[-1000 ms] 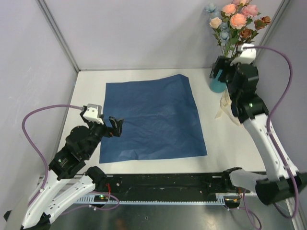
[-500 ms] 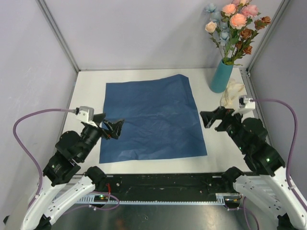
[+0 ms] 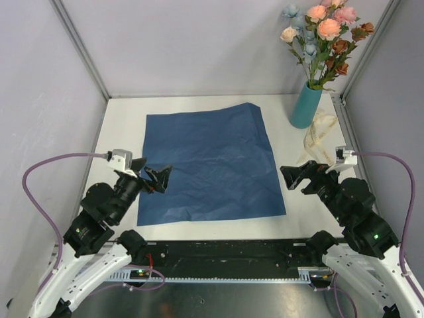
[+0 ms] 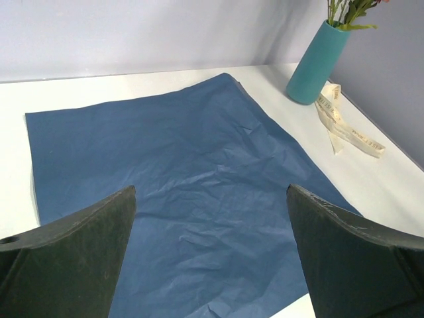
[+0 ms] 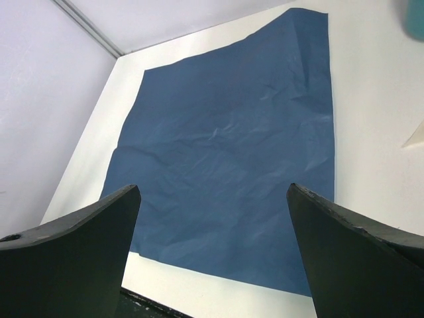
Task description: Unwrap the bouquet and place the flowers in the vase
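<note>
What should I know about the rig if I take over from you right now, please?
Left gripper: open, empty, hovering by the near left corner of the tissue paper.
Right gripper: open, empty, hovering by the paper's right edge.
Things: the flowers stand in the vase at the far right of the table. The tissue paper lies spread flat, dark side up. The ribbon lies loose beside the vase.
Done: bouquet unwrapped, flowers in the vase.
Left: nothing of the task that I can see; paper and ribbon could be cleared.
</note>
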